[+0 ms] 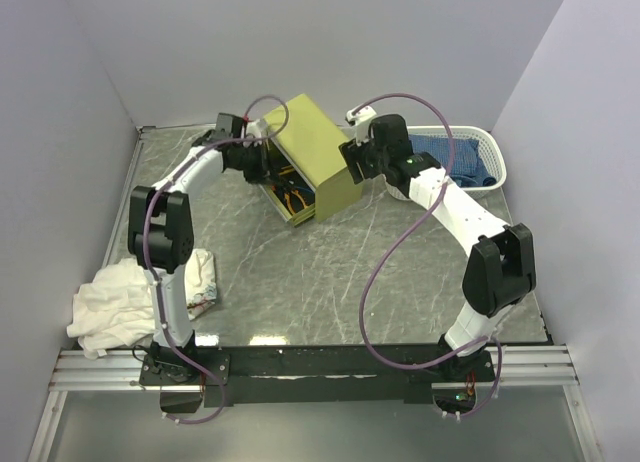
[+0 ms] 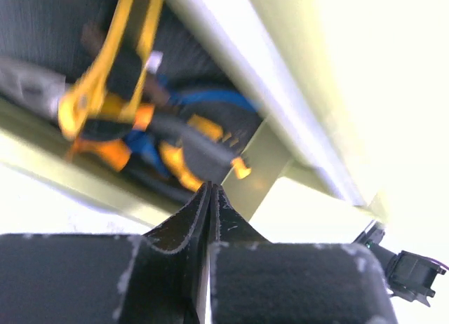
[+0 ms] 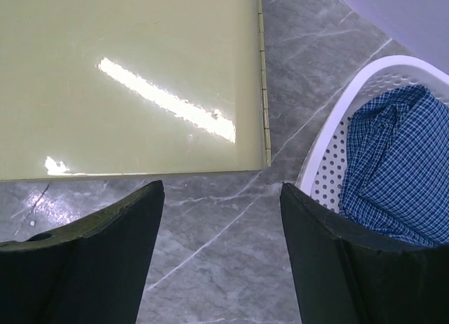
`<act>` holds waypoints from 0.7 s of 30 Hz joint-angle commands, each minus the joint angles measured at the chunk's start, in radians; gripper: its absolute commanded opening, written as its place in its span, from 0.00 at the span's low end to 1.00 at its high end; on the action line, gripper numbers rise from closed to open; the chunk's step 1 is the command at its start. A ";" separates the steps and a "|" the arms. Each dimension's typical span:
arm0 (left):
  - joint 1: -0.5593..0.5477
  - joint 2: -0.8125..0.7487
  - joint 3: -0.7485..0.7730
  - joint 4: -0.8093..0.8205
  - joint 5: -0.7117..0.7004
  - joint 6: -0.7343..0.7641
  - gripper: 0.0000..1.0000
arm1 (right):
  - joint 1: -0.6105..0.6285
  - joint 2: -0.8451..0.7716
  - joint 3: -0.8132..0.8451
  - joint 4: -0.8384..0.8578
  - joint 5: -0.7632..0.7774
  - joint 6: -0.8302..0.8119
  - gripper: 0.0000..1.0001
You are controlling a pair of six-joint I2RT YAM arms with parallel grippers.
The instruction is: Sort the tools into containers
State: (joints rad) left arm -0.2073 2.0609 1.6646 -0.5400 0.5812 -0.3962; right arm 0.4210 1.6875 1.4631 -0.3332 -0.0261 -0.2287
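Left hand (image 2: pixel 210 189), clenched empty, noses the boxy olive cabinet (image 1: pixel 318 147) and its tool-filled drawer (image 1: pixel 295 204); a shove could skid the cabinet, since the released right hand (image 3: pixel 221 194) isn't bracing it.

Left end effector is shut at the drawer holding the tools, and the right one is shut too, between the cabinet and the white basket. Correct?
Not quite: the right end effector is open, fingers spread wide, per the right wrist view. The left end effector is shut at the drawer of tools.

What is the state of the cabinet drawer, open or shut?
Open: the drawer sticks out from the cabinet, and tools lie visible inside it.
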 commanded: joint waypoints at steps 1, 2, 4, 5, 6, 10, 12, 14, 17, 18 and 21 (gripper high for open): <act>0.020 -0.051 0.145 0.055 0.060 0.045 0.07 | -0.002 0.005 0.048 0.026 0.018 0.006 0.75; 0.029 -0.061 0.146 0.058 0.043 0.021 0.07 | -0.007 0.003 0.048 0.036 0.025 0.012 0.75; 0.069 -0.091 0.124 0.074 0.006 -0.010 0.04 | -0.014 0.003 0.051 0.068 0.072 0.034 0.74; 0.083 -0.100 0.091 0.075 -0.009 -0.036 0.01 | -0.022 0.012 0.057 0.074 0.078 0.045 0.74; 0.100 -0.119 0.072 0.072 -0.035 -0.049 0.01 | -0.037 0.020 0.080 0.079 0.081 0.067 0.74; 0.199 -0.153 -0.044 0.086 -0.031 -0.085 0.01 | -0.083 0.072 0.164 0.082 0.065 0.114 0.69; 0.221 -0.163 -0.098 0.100 -0.030 -0.090 0.01 | -0.100 0.109 0.224 0.079 0.046 0.124 0.67; 0.252 -0.157 -0.138 0.110 -0.018 -0.101 0.01 | -0.117 0.148 0.262 0.077 0.029 0.135 0.65; 0.266 -0.136 -0.169 0.124 0.006 -0.107 0.01 | -0.139 0.214 0.347 0.066 -0.004 0.152 0.63; 0.266 -0.119 -0.172 0.127 0.014 -0.109 0.01 | -0.140 0.233 0.389 0.063 -0.005 0.146 0.63; 0.266 -0.087 -0.175 0.155 0.057 -0.118 0.01 | -0.145 0.313 0.465 0.059 -0.017 0.121 0.63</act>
State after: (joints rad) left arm 0.0742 1.9488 1.4883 -0.4496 0.5701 -0.4946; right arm 0.2760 1.9282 1.8122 -0.3313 -0.0071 -0.1070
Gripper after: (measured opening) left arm 0.018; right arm 0.632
